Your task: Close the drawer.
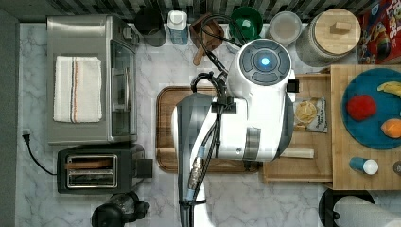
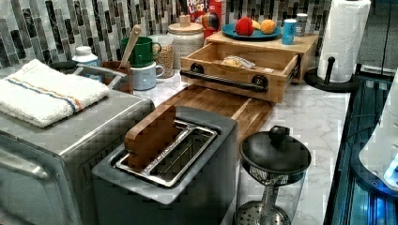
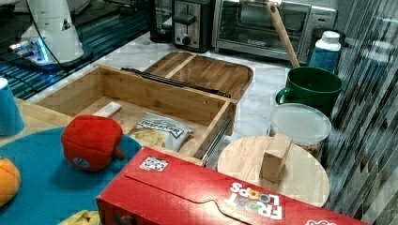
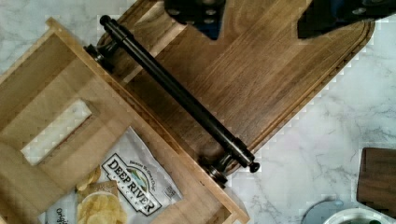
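Drawer [image 2: 237,65] stands pulled well out from under the bamboo top [image 2: 300,44] that carries the blue plate [image 2: 234,32]; its front edge overhangs the near end of the brown cutting board [image 2: 220,105]. Nothing of the closing is done yet. Judgement: the whole push remains, front panel to be driven back toward the bamboo top until flush.

Black bar handle [image 4: 175,93] sits on two posts along the drawer front. In the wrist view the gripper [image 4: 266,21] hangs over the cutting board, on the outer side of the handle and apart from it. Its two fingers [image 4: 201,14] are part open with bare board between them; it has hold of nothing.

Inside the drawer: a chip bag [image 4: 123,184] printed "DEEP RIVER", with partial text below it, unreadable, and a pale stick-shaped block [image 3: 108,110], unlabelled as far as seen.

Other writing: red cereal box [image 3: 225,197] beside the drawer reads "FROOT LOOPS". No other labels can be read.
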`<state>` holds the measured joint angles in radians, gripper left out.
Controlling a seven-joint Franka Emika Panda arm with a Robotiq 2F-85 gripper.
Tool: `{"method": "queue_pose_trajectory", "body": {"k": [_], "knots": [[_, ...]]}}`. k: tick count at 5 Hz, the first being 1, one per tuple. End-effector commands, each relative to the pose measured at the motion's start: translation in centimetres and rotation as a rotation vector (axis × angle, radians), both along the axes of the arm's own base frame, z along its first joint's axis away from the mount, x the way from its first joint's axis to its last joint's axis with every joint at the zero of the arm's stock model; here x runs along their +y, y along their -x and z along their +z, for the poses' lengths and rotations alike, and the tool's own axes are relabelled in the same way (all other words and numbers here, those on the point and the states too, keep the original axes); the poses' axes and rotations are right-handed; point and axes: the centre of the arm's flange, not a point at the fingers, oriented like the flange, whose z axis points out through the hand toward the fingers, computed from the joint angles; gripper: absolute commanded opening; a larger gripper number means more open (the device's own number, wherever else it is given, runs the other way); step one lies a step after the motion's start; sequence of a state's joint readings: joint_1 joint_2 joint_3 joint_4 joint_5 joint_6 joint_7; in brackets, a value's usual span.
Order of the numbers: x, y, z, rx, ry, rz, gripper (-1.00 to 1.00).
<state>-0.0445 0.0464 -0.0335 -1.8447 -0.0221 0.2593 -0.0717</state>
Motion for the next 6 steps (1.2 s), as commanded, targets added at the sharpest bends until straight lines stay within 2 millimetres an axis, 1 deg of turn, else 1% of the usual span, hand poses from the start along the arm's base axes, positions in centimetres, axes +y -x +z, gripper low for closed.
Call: {"method": "queue_pose_trajectory", "body": {"k": [1, 2, 3, 4, 5, 6], "knots": [[-0.2, 0.0, 0.0, -0.002, -0.001, 0.013, -1.0], [-0.2, 0.0, 0.0, -0.002, -0.001, 0.013, -1.0], [1.5, 1.4, -0.5, -0.023, 0.032, 0.203, 1.0], [3.0, 2.7, -1.0, -0.05, -0.018, 0.402, 1.0], [4.9, 4.1, -1.8, -0.107, -0.027, 0.572, 1.0], [6.4, 4.8, -2.5, -0.12, -0.043, 0.68, 1.0]]}}
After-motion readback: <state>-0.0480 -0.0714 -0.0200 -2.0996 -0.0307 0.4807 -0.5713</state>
